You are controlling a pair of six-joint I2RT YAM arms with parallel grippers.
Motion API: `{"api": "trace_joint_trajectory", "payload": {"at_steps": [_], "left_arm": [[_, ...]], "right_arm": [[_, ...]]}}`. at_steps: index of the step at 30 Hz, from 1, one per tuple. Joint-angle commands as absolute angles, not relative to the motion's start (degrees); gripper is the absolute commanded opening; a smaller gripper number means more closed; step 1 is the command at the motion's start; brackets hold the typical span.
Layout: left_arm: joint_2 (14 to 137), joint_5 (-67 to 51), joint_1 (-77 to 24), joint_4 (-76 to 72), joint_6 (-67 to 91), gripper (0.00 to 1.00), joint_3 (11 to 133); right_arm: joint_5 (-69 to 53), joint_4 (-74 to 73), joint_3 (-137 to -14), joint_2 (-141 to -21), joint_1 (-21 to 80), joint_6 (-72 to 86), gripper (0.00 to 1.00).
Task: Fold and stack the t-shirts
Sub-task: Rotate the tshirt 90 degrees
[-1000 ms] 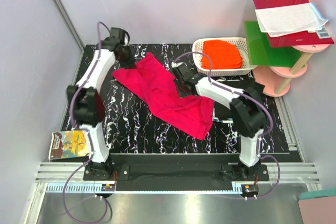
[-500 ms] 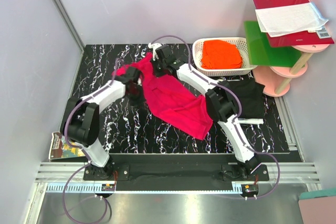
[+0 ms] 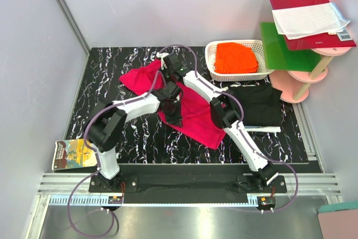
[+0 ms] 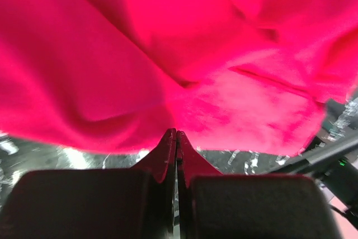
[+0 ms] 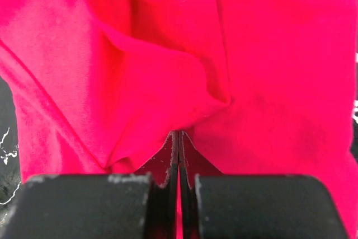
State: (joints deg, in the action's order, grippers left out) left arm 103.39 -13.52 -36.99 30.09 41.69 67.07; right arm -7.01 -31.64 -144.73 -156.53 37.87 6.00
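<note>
You have bare table (image 3: pixel 98 79) along the left side and near edge. The left arm (image 3: pixel 137 104) and right arm (image 3: pixel 198 85) meet over the pink t-shirt (image 3: pixel 198 118) mid-table; the white basket (image 3: pixel 209 60) and black t-shirt (image 3: pixel 260 102) fill the far right.

A white lattice basket (image 3: pixel 238 76) stood at the far right of the black marbled desk (image 3: pixel 109 65); beside it, off the desk, a pink round-tiered stand (image 3: pixel 292 91) carried a green board (image 3: pixel 278 46) and a red booklet (image 3: pixel 314 42) with white paper (image 3: pixel 310 19) on top; a colourful picture card (image 3: pixel 74 154) lay at the near left corner.
</note>
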Motion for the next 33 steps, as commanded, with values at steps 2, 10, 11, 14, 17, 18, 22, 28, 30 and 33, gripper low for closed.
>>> {"api": "trace_joint_trajectory", "payload": {"at_steps": [2, 10, 11, 14, 17, 18, 22, 28, 30, 33], "left_arm": [[108.36, -11.69, -38.85, 29.44, 47.46, 0.00, 67.50], [109.87, -2.47, -37.27, 39.45, 48.16, 0.00, 66.36], [109.25, -1.50, -35.79, 39.90, 48.16, 0.00, 65.14], [105.57, -0.18, -31.31, 40.43, 48.34, 0.00, 61.28], [101.52, 2.54, -25.69, 41.22, 47.11, 0.00, 58.20], [100.21, 2.98, -24.01, 41.39, 45.63, 0.00, 57.84], [98.96, 5.01, -17.06, 44.11, 42.02, 0.00, 59.14], [102.74, 2.05, -15.38, 46.50, 36.31, 0.00, 71.34], [102.14, 1.41, -18.18, 46.41, 34.55, 0.00, 73.47], [98.01, 0.44, -21.70, 45.71, 34.36, 0.07, 74.27]], "right_arm": [[-7.03, -36.21, -149.41, -159.60, 35.07, 9.49, 0.00], [-4.05, -37.44, -147.48, -158.38, 31.82, 11.69, 0.00], [-3.78, -37.44, -147.57, -158.03, 31.56, 11.69, 0.00], [-2.90, -37.44, -147.57, -157.76, 31.03, 11.51, 0.00], [-2.64, -37.44, -147.74, -157.67, 30.76, 11.08, 0.00], [-2.29, -37.44, -147.74, -157.68, 30.67, 11.16, 0.00], [-1.49, -37.62, -147.39, -157.42, 30.50, 11.60, 0.00], [-1.32, -37.62, -143.00, -154.17, 30.50, 12.22, 0.00], [-0.97, -36.66, -140.81, -152.33, 30.50, 11.43, 0.00], [-0.70, -33.06, -134.40, -145.30, 30.50, 10.29, 0.04]]}}
